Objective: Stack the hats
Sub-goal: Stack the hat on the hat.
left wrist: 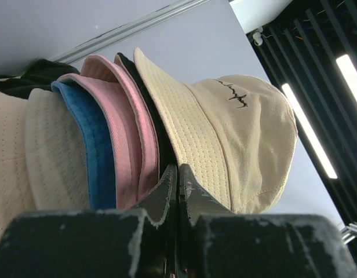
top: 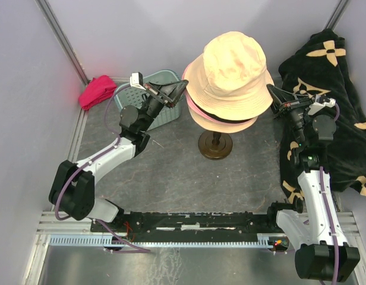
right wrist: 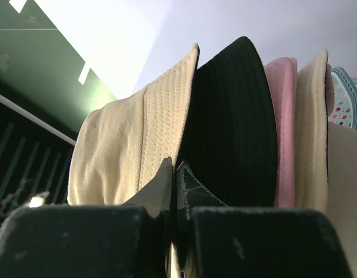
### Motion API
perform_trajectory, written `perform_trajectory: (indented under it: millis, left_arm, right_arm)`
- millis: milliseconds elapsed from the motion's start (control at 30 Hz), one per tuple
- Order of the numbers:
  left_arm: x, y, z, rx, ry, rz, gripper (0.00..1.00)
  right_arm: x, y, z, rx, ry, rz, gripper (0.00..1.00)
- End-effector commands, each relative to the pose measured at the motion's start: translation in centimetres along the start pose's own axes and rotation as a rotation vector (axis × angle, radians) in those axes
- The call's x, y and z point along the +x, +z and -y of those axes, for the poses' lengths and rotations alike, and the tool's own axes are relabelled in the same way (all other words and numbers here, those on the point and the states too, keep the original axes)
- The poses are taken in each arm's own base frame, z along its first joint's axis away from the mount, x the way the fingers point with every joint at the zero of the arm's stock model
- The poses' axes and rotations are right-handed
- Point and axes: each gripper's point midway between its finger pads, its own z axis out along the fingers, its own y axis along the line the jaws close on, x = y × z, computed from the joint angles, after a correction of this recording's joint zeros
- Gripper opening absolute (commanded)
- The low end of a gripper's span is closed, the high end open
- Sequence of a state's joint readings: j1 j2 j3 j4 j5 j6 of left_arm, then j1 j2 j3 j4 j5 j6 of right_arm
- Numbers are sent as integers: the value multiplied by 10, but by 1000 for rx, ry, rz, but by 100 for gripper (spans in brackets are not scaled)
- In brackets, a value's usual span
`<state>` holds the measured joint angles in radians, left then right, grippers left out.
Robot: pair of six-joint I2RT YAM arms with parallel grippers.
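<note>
Atop the stand, cream hat caps the stack; left fingers at nine, right fingers at three.
Left wrist: shut, no fabric seen between.
Right wrist: shut, seemingly on its brim; a tug could topple everything.

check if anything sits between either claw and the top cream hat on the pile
Nothing visible does. The left claw and the right claw are both shut right at opposite brim edges of the cream hat, which already tops the other hats on the stand.
</note>
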<state>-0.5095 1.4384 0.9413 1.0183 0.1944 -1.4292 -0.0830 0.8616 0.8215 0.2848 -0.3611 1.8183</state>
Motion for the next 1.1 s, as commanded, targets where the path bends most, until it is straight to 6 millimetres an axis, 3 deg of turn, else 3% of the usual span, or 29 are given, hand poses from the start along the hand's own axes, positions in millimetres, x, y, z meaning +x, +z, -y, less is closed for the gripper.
perform_trajectory:
  millis: [0,567,1067]
  left_arm:
    - [-25,-12,-7,-38,34,82,3]
    - [-35,-18,-44,-132,40,117,3]
    - [-35,-29,-84,-276,66,125,3]
  right_arm:
    - [-16,0,8,5,-59,66,2]
    - [-42,6,85,185,-77,109,2]
    - [-45,3,124,304,-108,86,2]
